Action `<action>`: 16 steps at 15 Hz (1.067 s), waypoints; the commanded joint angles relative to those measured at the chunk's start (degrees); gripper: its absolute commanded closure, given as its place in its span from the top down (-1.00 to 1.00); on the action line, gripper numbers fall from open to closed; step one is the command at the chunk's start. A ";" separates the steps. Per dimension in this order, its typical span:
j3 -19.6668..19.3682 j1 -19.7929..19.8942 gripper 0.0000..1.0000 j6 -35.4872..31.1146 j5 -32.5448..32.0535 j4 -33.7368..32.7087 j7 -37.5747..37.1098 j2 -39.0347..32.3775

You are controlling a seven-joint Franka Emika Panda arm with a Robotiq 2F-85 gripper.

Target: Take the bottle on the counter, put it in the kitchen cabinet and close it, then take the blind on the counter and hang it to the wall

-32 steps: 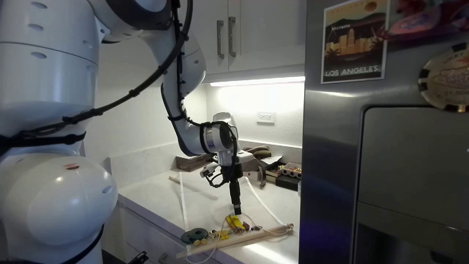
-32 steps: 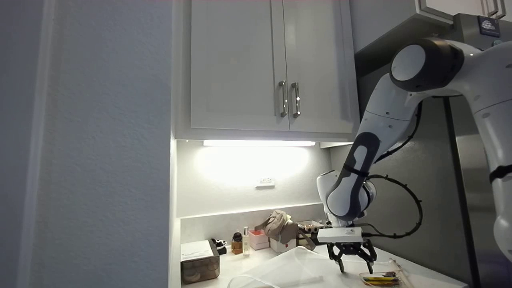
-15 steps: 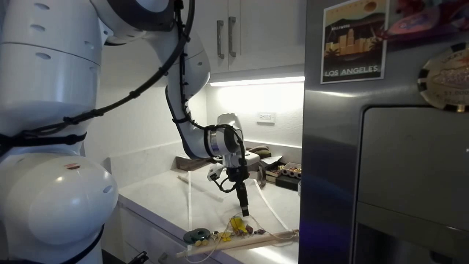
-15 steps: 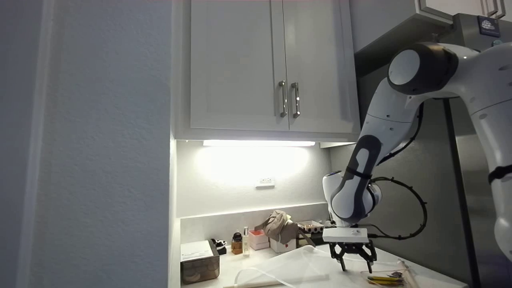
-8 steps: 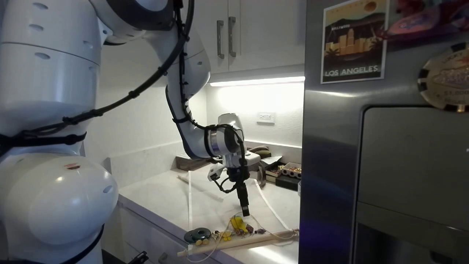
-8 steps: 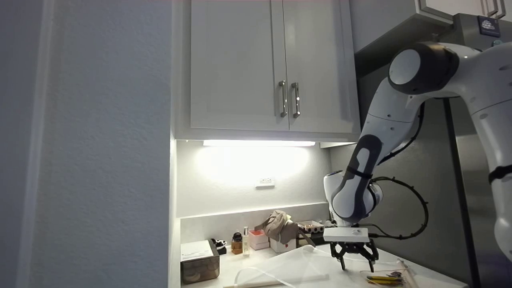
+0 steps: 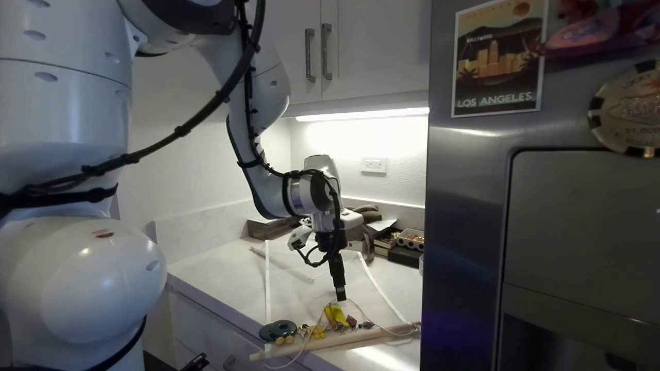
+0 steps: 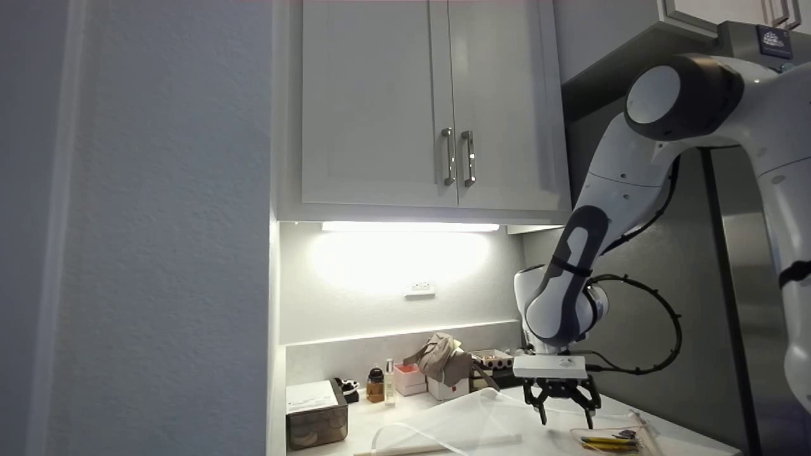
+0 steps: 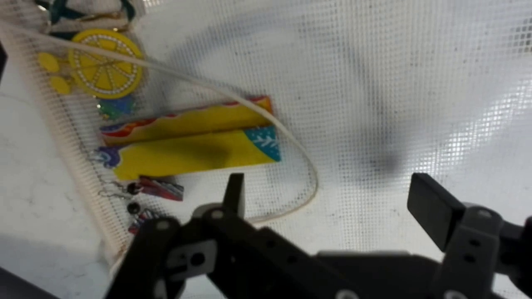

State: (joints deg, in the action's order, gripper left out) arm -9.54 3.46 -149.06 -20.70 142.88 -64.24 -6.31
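Note:
The blind, a white mesh sheet with a wooden rod along its near edge, lies flat on the counter. Its thin cord loops over the mesh. Yellow strips and several earrings hang along the rod side. My gripper is open and points down just above the mesh. The cord loop passes beside and below its left finger in the wrist view. The gripper also shows in both exterior views. An amber bottle and a slim clear bottle stand at the back. The cabinet is closed.
A dark box, a pink box and a brown cap line the back of the counter. The fridge stands close on one side. A socket is on the wall under the light.
Early on, the gripper and the blind shifted together toward the fridge. Since half a second ago the gripper has risen slightly, still open; the blind has stayed put.

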 commanded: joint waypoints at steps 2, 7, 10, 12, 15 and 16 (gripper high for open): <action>0.07 0.19 1.00 2.46 0.33 2.58 1.03 4.26; -0.02 0.78 1.00 2.34 0.09 2.16 0.55 2.66; -0.06 0.80 1.00 1.97 -0.32 2.02 -0.16 2.11; -0.10 0.77 1.00 1.92 -0.42 1.94 -0.17 1.99; -0.40 1.02 0.95 1.79 -0.39 1.79 0.23 1.47; -0.47 1.03 0.92 1.81 -0.30 1.74 0.30 1.30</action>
State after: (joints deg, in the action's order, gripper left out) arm -9.77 4.11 -147.67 -20.75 144.76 -64.28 -4.92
